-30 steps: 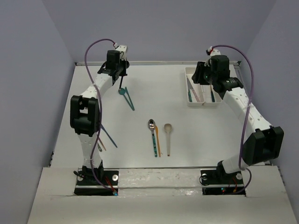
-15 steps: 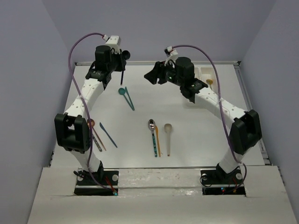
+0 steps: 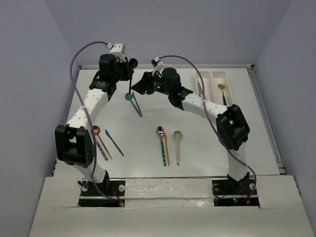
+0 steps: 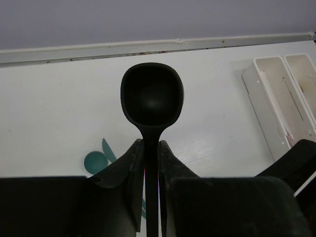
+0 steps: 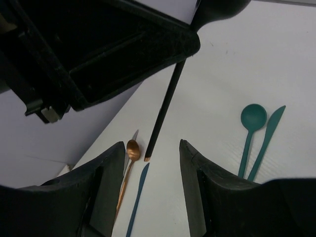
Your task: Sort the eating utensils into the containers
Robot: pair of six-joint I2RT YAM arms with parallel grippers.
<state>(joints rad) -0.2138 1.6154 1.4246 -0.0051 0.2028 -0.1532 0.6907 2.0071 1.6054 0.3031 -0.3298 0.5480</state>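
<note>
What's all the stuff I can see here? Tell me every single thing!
black spoon: one, black, held up above the table's far left
teal spoon: one, teal, on the table under the black spoon
teal knife: one, teal, beside the teal spoon
copper spoon: one, copper, near left
blue knife: one, blue, right of the copper spoon
silver-bowled spoon: one, teal handle, middle
orange utensil: one, orange, against that spoon; kind unclear
beige spoon: one, beige, just right of those
trays: two, white, joined, far right
gold-coloured spoon: one, in the right tray
table: one, white
left arm: white and black, jaws shut on the black spoon
right arm: white and black, jaws open
</note>
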